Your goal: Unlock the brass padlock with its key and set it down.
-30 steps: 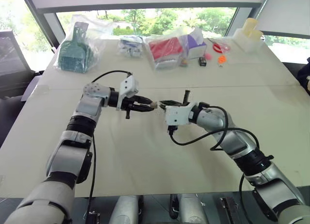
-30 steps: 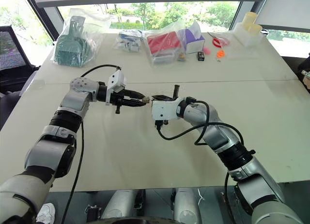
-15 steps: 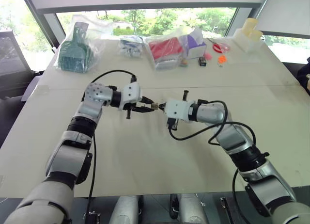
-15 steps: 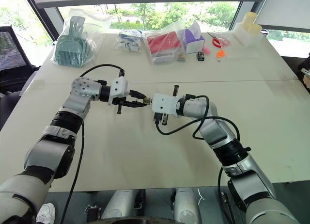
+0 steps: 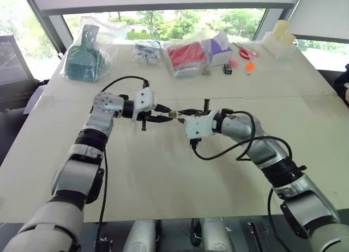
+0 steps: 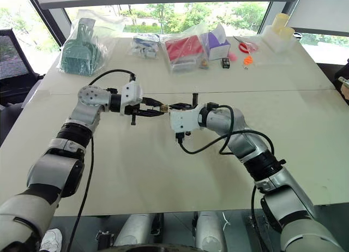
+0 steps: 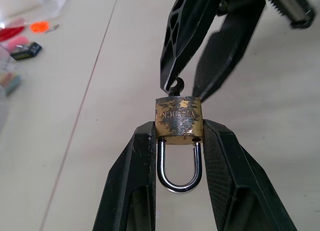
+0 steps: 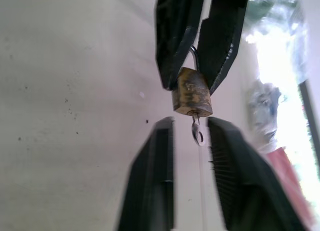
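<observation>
The left gripper [image 7: 178, 141] pinches the padlock [image 7: 178, 117], a small scuffed brass block with stamped lettering, by its sides, in the air above the middle of the matte cream table [image 5: 163, 175]. Its smooth silvery shackle [image 7: 179, 171] loops back between the ribbed black fingers [image 7: 135, 181]. The thin silvery key [image 8: 196, 132] sticks out of the padlock's base. The right gripper [image 8: 191, 136] stands apart on either side of the key, not touching it.

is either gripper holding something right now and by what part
The left gripper holds the brass padlock, pinched across its body. The right gripper is open around the key in the lock, gripping nothing.
</observation>
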Robot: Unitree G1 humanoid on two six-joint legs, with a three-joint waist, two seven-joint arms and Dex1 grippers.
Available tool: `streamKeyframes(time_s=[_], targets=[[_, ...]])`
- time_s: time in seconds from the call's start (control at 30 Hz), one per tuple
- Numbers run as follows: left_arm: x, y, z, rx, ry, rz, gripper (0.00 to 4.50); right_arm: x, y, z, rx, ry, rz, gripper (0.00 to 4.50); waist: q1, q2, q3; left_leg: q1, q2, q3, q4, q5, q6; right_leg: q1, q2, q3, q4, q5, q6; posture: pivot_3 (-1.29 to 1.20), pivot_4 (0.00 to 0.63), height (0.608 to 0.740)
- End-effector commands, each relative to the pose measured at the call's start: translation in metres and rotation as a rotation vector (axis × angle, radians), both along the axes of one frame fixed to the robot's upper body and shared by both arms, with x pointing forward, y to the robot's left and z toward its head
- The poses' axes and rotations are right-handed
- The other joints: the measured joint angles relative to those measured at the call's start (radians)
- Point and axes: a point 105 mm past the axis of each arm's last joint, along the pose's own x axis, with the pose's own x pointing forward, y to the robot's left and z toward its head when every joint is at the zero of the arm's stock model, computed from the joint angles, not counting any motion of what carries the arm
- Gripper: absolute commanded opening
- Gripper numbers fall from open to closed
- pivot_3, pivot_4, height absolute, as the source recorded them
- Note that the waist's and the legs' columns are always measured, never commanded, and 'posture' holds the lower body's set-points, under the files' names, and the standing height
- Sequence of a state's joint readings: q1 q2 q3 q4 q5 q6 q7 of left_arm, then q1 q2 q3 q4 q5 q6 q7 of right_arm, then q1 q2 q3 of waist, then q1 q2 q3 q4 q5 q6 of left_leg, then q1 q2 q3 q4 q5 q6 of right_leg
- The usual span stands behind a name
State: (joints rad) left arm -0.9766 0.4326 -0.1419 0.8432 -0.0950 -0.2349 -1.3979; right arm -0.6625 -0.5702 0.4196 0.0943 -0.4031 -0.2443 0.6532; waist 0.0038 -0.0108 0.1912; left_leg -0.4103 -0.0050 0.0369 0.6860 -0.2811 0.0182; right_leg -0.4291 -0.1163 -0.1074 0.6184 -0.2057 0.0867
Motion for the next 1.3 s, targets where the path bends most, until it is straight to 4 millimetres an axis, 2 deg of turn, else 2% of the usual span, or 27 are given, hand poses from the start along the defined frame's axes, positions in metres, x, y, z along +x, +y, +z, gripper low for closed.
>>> streamKeyframes(time_s=[0.03, 0.13, 0.43, 0.5, 0.57, 0.77, 1.0, 1.07, 1.1, 1.13, 1.23, 1.3], targets=[[-0.003, 0.000, 0.025, -0.046, 0.015, -0.035, 0.73, -0.003, 0.001, 0.015, 0.026, -0.136, 0.054, 2.94, -0.002, 0.000, 0.000, 0.000, 0.000, 0.000, 0.000, 0.000, 0.000, 0.000, 0.000, 0.000, 0.000, 0.000, 0.000, 0.00, 0.150, 0.740], [-0.006, 0.001, 0.025, -0.036, 0.050, -0.050, 0.73, -0.006, 0.004, 0.021, 0.040, -0.190, 0.093, 4.47, -0.002, 0.000, 0.000, 0.000, 0.000, 0.000, 0.000, 0.000, 0.000, 0.000, 0.000, 0.000, 0.000, 0.000, 0.000, 0.00, 0.150, 0.740], [-0.019, 0.004, 0.034, -0.035, 0.169, -0.127, 0.73, -0.013, 0.016, 0.040, 0.064, -0.359, 0.226, 4.47, -0.003, 0.000, 0.000, 0.000, 0.000, 0.000, 0.000, 0.000, 0.000, 0.000, 0.000, 0.000, 0.000, 0.000, 0.000, 0.00, 0.150, 0.740], [-0.020, 0.004, 0.035, -0.036, 0.172, -0.128, 0.73, -0.015, 0.017, 0.040, 0.062, -0.371, 0.250, 3.94, -0.003, 0.000, 0.000, 0.000, 0.000, 0.000, 0.000, 0.000, 0.000, 0.000, 0.000, 0.001, 0.000, 0.000, 0.000, 0.00, 0.150, 0.740], [-0.020, 0.004, 0.036, -0.038, 0.175, -0.128, 0.73, -0.016, 0.019, 0.039, 0.058, -0.376, 0.262, 3.15, -0.003, 0.000, 0.000, 0.000, 0.000, 0.000, 0.000, 0.000, 0.000, 0.000, 0.000, 0.001, 0.000, 0.000, 0.000, 0.00, 0.150, 0.740], [-0.022, 0.002, 0.040, -0.053, 0.194, -0.145, 0.73, -0.020, 0.026, 0.038, 0.051, -0.396, 0.314, 0.02, -0.007, 0.000, 0.000, 0.000, 0.000, 0.000, 0.000, 0.000, 0.000, 0.000, 0.000, 0.001, 0.000, 0.000, 0.000, 0.00, 0.150, 0.740], [-0.021, 0.003, 0.038, -0.041, 0.198, -0.127, 0.73, -0.020, 0.030, 0.039, 0.047, -0.409, 0.336, 0.02, -0.016, 0.000, 0.000, 0.000, 0.000, -0.001, 0.000, 0.000, 0.000, 0.000, 0.000, 0.001, 0.000, 0.000, 0.000, 0.00, 0.150, 0.740], [-0.019, 0.005, 0.034, -0.025, 0.194, -0.101, 1.77, -0.019, 0.030, 0.039, 0.048, -0.403, 0.333, 0.00, -0.016, 0.000, 0.000, 0.000, 0.000, -0.001, 0.000, 0.000, 0.000, 0.000, 0.000, 0.001, 0.000, 0.000, 0.000, 0.00, 0.150, 0.740], [-0.018, 0.006, 0.033, -0.021, 0.196, -0.094, 2.10, -0.018, 0.030, 0.039, 0.048, -0.399, 0.330, 0.00, -0.016, 0.000, 0.000, 0.000, 0.000, -0.001, 0.000, 0.000, 0.000, 0.000, 0.000, 0.001, 0.000, 0.000, 0.000, 0.00, 0.150, 0.740], [-0.018, 0.007, 0.032, -0.020, 0.195, -0.087, 2.63, -0.018, 0.030, 0.038, 0.047, -0.395, 0.328, 0.00, -0.016, 0.000, 0.000, 0.000, 0.000, -0.001, 0.000, 0.000, 0.000, 0.000, 0.000, 0.001, 0.000, 0.000, 0.000, 0.00, 0.150, 0.740], [-0.014, 0.011, 0.039, -0.071, 0.179, -0.042, 3.94, -0.016, 0.028, 0.037, 0.049, -0.388, 0.316, 0.00, -0.015, 0.000, 0.000, 0.000, 0.000, -0.001, 0.000, 0.000, 0.000, 0.000, 0.000, 0.001, 0.000, 0.000, 0.000, 0.00, 0.150, 0.740], [-0.012, 0.015, 0.048, -0.123, 0.177, -0.013, 4.48, -0.015, 0.026, 0.036, 0.048, -0.384, 0.307, 0.00, -0.016, 0.000, 0.000, 0.000, 0.000, -0.001, 0.000, 0.000, 0.000, 0.000, 0.000, 0.002, 0.000, 0.000, 0.000, 0.00, 0.150, 0.740]])
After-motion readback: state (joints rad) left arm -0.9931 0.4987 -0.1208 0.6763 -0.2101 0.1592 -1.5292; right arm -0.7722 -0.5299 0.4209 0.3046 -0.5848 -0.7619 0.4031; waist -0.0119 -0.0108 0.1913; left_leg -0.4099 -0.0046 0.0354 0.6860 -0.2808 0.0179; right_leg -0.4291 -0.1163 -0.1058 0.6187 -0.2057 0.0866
